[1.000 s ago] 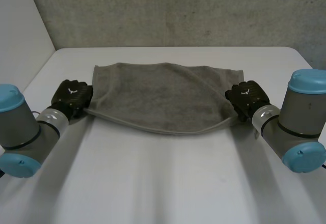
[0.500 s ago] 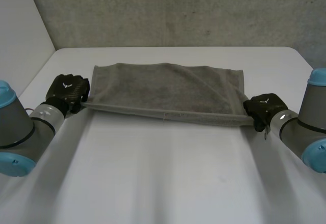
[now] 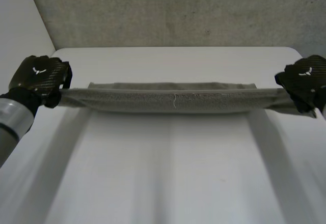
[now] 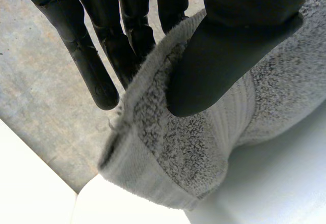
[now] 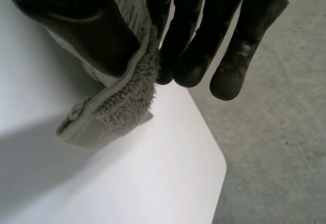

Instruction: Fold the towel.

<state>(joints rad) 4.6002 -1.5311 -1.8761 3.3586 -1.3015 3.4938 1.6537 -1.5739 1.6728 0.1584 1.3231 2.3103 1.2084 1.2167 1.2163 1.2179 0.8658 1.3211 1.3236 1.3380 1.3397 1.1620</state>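
left hand (image 3: pixel 39 77) pinching the towel's left end, thumb on top | grey towel (image 3: pixel 173 102) strung taut-ish between both hands over the white table (image 3: pixel 168 183) | right hand (image 3: pixel 304 81) gripping the right end, same deal

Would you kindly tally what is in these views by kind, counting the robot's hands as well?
Grey towel: 1
Black hands: 2, the left hand and the right hand, each pinching one end of the towel
White table: 1
Total: 4
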